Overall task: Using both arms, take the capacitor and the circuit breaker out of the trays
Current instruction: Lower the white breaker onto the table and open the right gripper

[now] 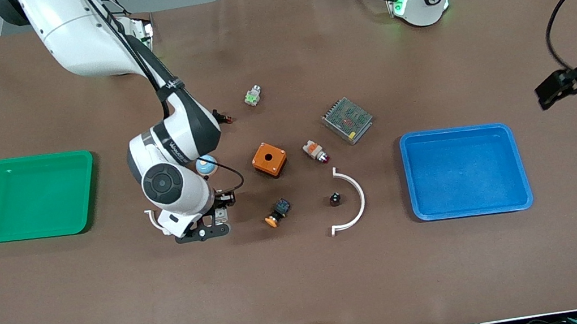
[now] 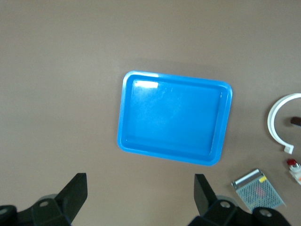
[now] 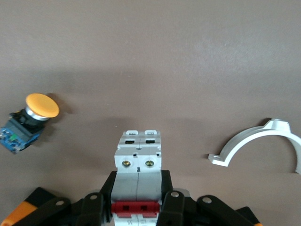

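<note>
- Both trays are seen bare: nothing lies in the green tray (image 1: 36,197) at the right arm's end of the table or in the blue tray (image 1: 466,170) at the left arm's end.
- The circuit breaker (image 3: 138,162) is held clamped between the fingers of the right gripper (image 1: 215,217), low over the table between the green tray and the black-and-blue part with an orange cap (image 1: 277,213), which lies at about 3 o'clock from it.
- The capacitor (image 1: 334,198) is seen resting on the table inside the curve of the white arc-shaped bracket (image 1: 352,200), at about 9 o'clock from the blue tray.
- The left gripper (image 2: 141,197) is held high above the blue tray with its fingers apart and nothing between them; this arm is moving.
- The task is judged almost complete: only the setting down of the circuit breaker appears to be left.
</note>
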